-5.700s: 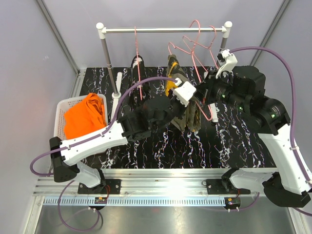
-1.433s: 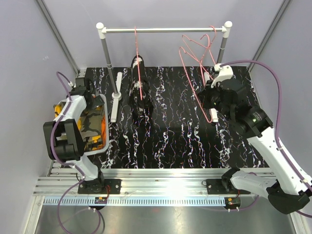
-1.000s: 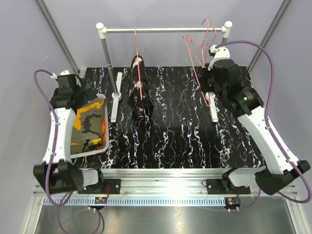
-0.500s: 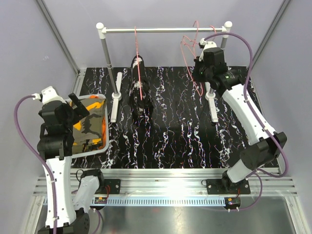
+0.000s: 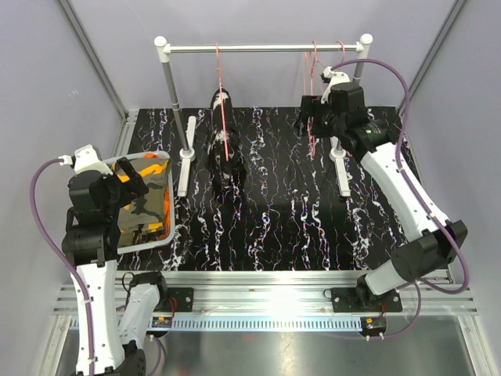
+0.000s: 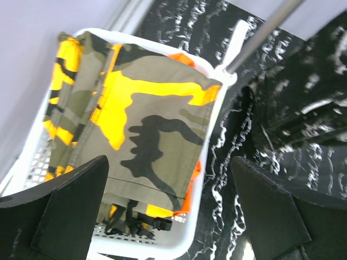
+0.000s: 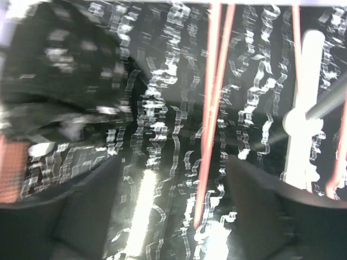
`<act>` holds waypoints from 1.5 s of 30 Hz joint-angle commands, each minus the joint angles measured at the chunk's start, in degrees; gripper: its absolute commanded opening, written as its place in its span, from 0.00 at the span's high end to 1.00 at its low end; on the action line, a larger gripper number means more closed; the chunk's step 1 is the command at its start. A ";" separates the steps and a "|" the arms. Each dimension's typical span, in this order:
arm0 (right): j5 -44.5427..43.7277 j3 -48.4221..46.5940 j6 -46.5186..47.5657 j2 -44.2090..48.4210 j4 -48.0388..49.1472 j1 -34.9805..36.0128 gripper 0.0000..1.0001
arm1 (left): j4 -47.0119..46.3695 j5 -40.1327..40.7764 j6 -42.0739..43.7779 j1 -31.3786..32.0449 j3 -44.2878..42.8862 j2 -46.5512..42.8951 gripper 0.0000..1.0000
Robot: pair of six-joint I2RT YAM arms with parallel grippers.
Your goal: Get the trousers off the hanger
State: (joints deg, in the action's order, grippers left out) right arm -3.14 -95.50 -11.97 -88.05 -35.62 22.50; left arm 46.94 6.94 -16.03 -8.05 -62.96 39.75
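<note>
Two of the three garments are judged to be dealt with. The camouflage trousers [image 6: 146,135] are laid folded on top in the white basket [image 6: 32,151] at the left of the table [image 5: 274,215]. A strip of the orange trousers [image 6: 191,181] is seen beneath them at the right edge. The left gripper [image 5: 125,186] is held above the basket with its jaws spread wide and nothing between them.

One garment is left: the black speckled trousers [image 5: 223,153] are draped over a pink hanger [image 5: 220,86] hooked on the rail [image 5: 258,48], left of its middle, with their lower end near the tabletop.

At the right end of the rail the empty hangers [image 5: 313,70] are hung close together, and the right gripper [image 5: 310,117] is raised just beside them. In the right wrist view the picture is blurred, but the fingers [image 7: 92,208] are seen well apart, with a pink wire running down between them and apparently touched by neither, so the jaws are taken as released and nothing as grasped.

By this reckoning the task is roughly two thirds done. The black pair has yet to be slid off its hanger and carried to the basket.
</note>
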 commanded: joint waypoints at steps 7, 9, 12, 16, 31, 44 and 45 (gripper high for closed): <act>15.08 -2.14 -7.61 7.72 2.56 0.43 0.01 | 0.52 -13.79 -2.60 -0.21 -0.41 -2.56 0.01; 15.00 -3.71 -8.51 6.84 2.83 2.18 0.01 | 0.79 -15.02 -3.04 -0.29 0.29 -3.27 0.01; 12.46 -6.35 -8.42 3.77 2.75 7.37 0.01 | 0.61 -15.46 -2.78 -0.30 0.82 -4.15 0.01; 7.90 -13.37 -9.04 -2.81 0.64 12.29 0.01 | 1.14 -15.20 -1.99 -0.21 1.08 -4.68 0.01; -17.51 -38.78 -10.80 -27.15 -8.67 24.87 0.04 | 2.11 -18.36 0.12 -0.21 1.88 -4.42 0.01; -21.66 -40.47 -7.28 -32.71 -6.32 24.78 0.61 | 1.75 -19.95 1.18 1.46 3.02 -3.45 0.01; -21.04 -39.94 -7.11 -32.80 -5.79 24.52 0.62 | 1.84 -19.95 1.27 1.64 3.10 -3.36 0.01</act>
State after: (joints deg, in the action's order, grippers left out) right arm -23.03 -136.79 -20.23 -123.39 -45.45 47.13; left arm 50.15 -10.74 -15.88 -6.85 -60.25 36.10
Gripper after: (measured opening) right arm 0.396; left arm 0.987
